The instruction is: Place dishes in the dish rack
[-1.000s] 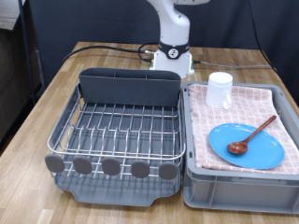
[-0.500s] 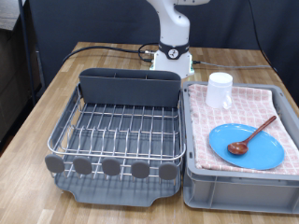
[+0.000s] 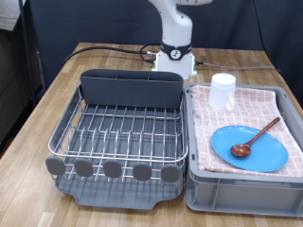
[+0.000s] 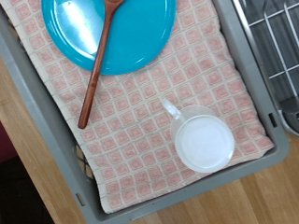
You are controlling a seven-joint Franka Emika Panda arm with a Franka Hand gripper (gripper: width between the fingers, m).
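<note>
The bright-blue plate lies in the grey tub on the pink checked cloth, with the reddish-brown wooden spoon resting across it. The small white cup stands upside down at the tub's far end. The wire dish rack on its dark grey tray sits at the exterior view's left and holds nothing. The wrist view looks down on the plate, the spoon and the cup. The gripper's fingers show in neither view; only the arm's base and lower links stand behind the rack.
The grey tub lined with pink checked cloth stands on the exterior view's right, close against the rack. The robot base with black cables is at the table's far edge. The wooden table shows bare at the left.
</note>
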